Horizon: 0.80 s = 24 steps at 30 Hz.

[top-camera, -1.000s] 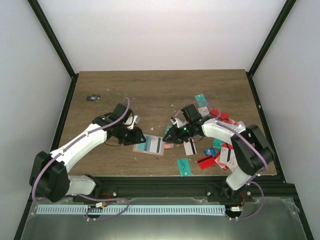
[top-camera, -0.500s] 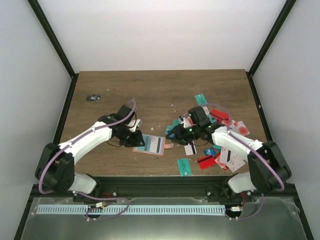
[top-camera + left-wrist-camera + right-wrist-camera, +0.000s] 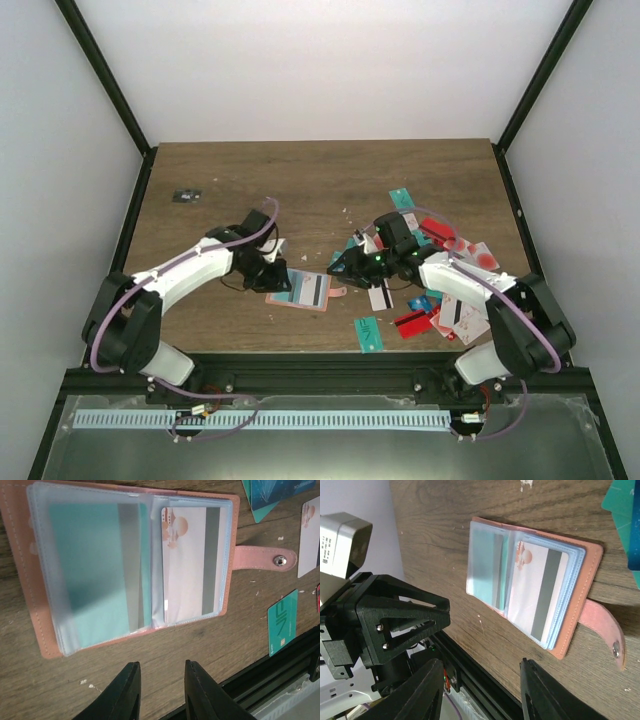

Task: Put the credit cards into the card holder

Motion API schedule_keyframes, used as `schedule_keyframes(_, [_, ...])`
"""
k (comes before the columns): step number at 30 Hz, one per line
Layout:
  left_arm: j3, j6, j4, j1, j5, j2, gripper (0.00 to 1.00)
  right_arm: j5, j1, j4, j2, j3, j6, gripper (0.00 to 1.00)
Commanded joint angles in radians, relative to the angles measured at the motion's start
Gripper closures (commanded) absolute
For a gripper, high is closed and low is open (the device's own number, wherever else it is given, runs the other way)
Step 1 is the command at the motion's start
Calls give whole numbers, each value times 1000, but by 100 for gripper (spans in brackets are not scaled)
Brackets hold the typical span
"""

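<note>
Open card holder lying flat on a wooden table between two robot grippers, both empty.

The salmon-pink card holder (image 3: 300, 290) lies spread open at the table's (image 3: 300, 180) near centre, a teal card (image 3: 90, 575) in one clear pocket and a white-pink card (image 3: 187, 565) in the other. The left gripper (image 3: 277, 276) hovers just beside its left edge, jaws narrowly parted around nothing, arm stretched forward and inward. The right gripper (image 3: 340, 268) hangs near the tab side, jaws wider and empty, forearm reaching leftward from a bent elbow. Loose credit cards (image 3: 455, 310) lie scattered to the right.
</note>
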Motion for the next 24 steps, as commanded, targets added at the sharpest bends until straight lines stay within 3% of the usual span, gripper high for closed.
schedule_keyframes(1, [46, 8, 41, -3, 34, 48, 74, -53, 6, 47, 29, -2, 8, 56])
schedule_keyframes(13, [87, 51, 91, -4, 100, 181, 89, -118, 8, 227, 120, -82, 63, 56])
schedule_keyframes(24, [90, 77, 111, -12, 136, 288, 93, -130, 10, 295, 215, -62, 82, 57])
